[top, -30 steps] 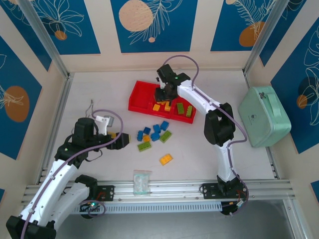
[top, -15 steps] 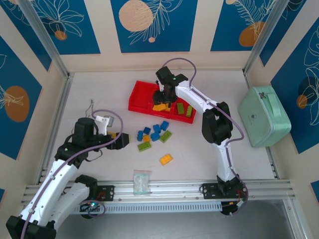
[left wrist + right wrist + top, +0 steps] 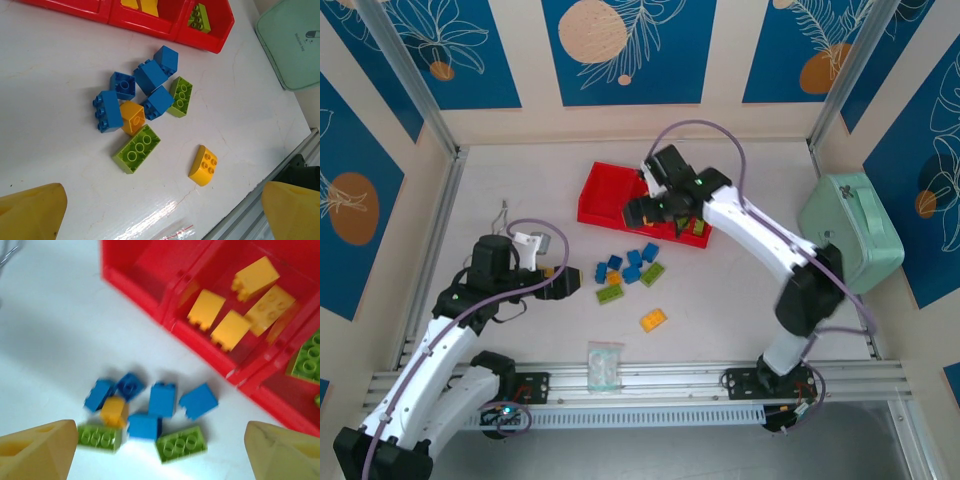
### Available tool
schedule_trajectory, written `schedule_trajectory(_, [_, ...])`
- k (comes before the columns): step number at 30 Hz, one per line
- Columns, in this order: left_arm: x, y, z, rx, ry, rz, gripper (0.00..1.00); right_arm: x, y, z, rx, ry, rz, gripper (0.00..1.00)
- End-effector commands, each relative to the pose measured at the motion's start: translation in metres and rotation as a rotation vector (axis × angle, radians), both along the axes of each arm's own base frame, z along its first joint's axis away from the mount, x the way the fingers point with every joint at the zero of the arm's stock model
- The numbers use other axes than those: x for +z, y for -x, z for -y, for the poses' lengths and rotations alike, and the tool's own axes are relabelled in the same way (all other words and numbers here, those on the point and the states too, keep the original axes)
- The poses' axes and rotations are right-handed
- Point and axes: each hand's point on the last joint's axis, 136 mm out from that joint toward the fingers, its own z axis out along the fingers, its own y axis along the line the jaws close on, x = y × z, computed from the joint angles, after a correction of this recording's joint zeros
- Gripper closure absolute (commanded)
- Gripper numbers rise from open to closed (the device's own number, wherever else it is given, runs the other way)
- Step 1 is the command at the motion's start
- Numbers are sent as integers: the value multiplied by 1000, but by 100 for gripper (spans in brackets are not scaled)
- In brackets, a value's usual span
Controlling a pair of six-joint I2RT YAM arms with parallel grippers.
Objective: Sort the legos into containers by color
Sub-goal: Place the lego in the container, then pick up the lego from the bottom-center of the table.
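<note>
The red tray (image 3: 592, 203) lies at the back; in the right wrist view its left compartment (image 3: 150, 265) is bare, the middle one holds several orange bricks (image 3: 230, 310) and the right one green bricks (image 3: 307, 355). Loose legos (image 3: 630, 268) sit in front of it: blue bricks (image 3: 150, 77), two green bricks (image 3: 136, 149), an orange one (image 3: 132, 117) and, apart, a curved yellow one (image 3: 203, 165). My right gripper (image 3: 640, 210) hangs open and empty over the tray's front edge, above the pile (image 3: 162, 399). My left gripper (image 3: 568, 284) stands open and empty left of the pile.
A mint-green case (image 3: 850, 232) sits at the right. A clear plastic bag (image 3: 604, 363) lies near the front rail. A small wire object (image 3: 505, 210) lies at the left. Walls close in the table on three sides.
My right gripper has lifted out of the tray's middle compartment, leaving an orange brick there, and swung toward the loose pile. The left arm has stayed still.
</note>
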Motion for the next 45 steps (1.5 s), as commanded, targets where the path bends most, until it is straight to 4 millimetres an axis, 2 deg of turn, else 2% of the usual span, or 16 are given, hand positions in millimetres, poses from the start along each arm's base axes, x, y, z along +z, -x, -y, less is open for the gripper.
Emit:
schedule_trajectory(1, [2, 7, 4, -40, 3, 10, 1, -6, 43, -4, 230, 33, 102, 12])
schedule_trajectory(4, [3, 7, 3, -34, 0, 19, 1, -29, 103, -6, 574, 139, 229, 10])
schedule_trajectory(6, [5, 6, 1, -24, -5, 31, 1, -50, 138, 2, 800, 219, 306, 8])
schedule_trajectory(9, [6, 7, 1, -28, 1, 42, 1, -80, 166, 14, 1030, 282, 376, 4])
schedule_trajectory(11, [9, 8, 1, -30, 1, 47, 0, -90, 163, 16, 1058, 316, 412, 2])
schedule_trajectory(15, [30, 11, -15, 55, -28, 97, 1, -111, 166, 14, 1126, 383, 341, 8])
schedule_trajectory(22, [58, 36, -36, 141, -5, 228, 1, -149, 168, 0, 1297, 399, 324, 20])
schedule_trajectory(28, [55, 39, -40, 148, -27, 214, 1, -166, 163, -11, 1332, 369, 324, 23])
schedule_trajectory(35, [50, 37, -25, 77, 24, 220, 1, -193, 164, 0, 1335, 405, 211, 35])
schedule_trajectory(42, [51, 38, -21, 50, 32, 223, 1, -206, 164, 10, 1319, 425, 187, 41])
schedule_trajectory(45, [50, 37, -22, 57, 26, 223, 1, -208, 165, 10, 1326, 436, 173, 51])
